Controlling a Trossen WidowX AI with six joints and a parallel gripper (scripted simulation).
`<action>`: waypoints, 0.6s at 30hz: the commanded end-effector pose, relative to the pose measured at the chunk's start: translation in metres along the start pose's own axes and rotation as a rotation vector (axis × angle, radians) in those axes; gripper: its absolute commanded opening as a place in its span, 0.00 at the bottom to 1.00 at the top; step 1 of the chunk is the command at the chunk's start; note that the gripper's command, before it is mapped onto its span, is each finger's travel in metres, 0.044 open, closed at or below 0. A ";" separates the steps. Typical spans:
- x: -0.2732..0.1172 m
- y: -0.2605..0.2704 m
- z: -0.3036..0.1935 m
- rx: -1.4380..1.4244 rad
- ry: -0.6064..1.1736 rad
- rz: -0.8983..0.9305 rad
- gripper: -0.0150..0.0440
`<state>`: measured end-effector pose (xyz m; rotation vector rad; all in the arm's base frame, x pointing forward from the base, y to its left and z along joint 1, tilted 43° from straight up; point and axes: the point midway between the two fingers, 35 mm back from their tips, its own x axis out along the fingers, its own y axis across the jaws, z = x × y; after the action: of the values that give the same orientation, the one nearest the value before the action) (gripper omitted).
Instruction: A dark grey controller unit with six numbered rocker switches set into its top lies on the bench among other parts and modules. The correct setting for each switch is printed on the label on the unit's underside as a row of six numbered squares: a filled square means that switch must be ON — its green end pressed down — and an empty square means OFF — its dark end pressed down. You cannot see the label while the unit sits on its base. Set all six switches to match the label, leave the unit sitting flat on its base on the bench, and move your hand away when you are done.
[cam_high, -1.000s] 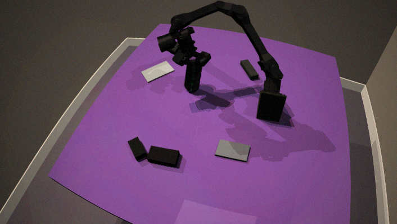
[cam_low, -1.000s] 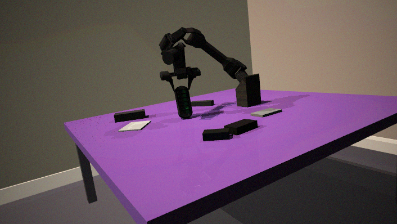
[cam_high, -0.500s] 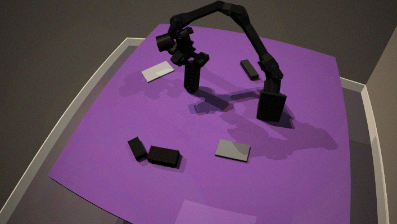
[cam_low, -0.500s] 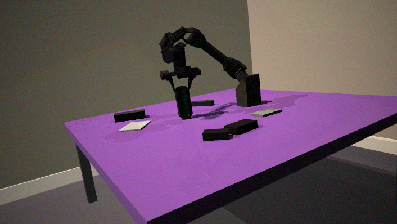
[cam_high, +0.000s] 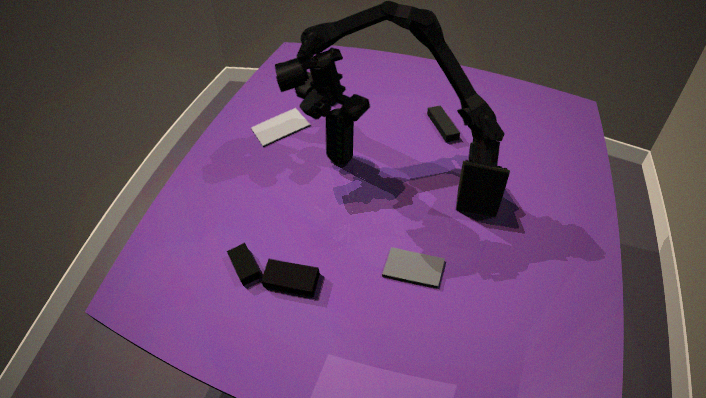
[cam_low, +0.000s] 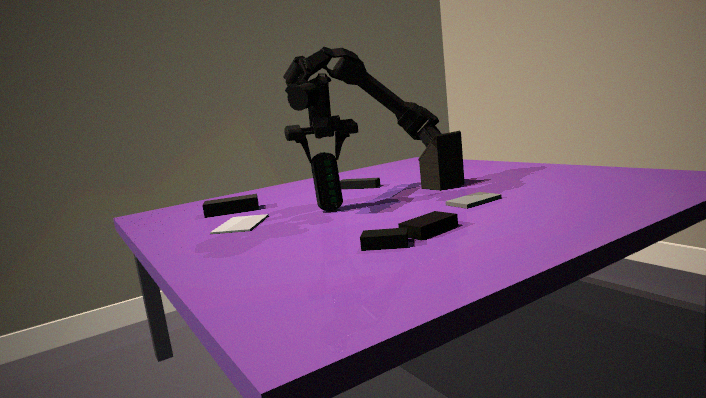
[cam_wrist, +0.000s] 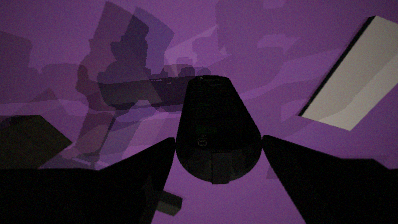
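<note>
The dark controller unit (cam_high: 340, 137) (cam_low: 328, 185) (cam_wrist: 215, 110) stands nearly upright on one rounded end, slightly tilted. Its lower end is at or just above the table. The switch side shows in the exterior view with faint green patches; in the wrist view it is very dark and steeply foreshortened, so individual switch settings are unreadable. My gripper (cam_low: 324, 158) (cam_wrist: 217, 141) is shut on the unit near its upper end, one fingertip against each side. The label on the underside is not visible in any view.
A white plate (cam_high: 281, 127) (cam_low: 240, 223) (cam_wrist: 350, 75) lies beside the unit. A dark block (cam_low: 230, 205) is beyond that plate. Another block (cam_high: 443, 124) (cam_low: 361, 183) lies near the arm's base. Two dark blocks (cam_high: 244, 264) (cam_high: 291, 277) and a grey plate (cam_high: 414, 267) (cam_low: 473, 200) lie farther off.
</note>
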<state>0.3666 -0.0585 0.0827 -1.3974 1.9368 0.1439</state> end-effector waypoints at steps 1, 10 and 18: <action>0.002 0.001 0.006 -0.008 -0.009 0.007 0.82; 0.001 0.001 0.013 -0.008 -0.029 0.007 0.82; 0.000 0.001 0.019 -0.008 -0.048 0.007 0.82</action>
<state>0.3739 -0.0498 0.0747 -1.3847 1.9000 0.1693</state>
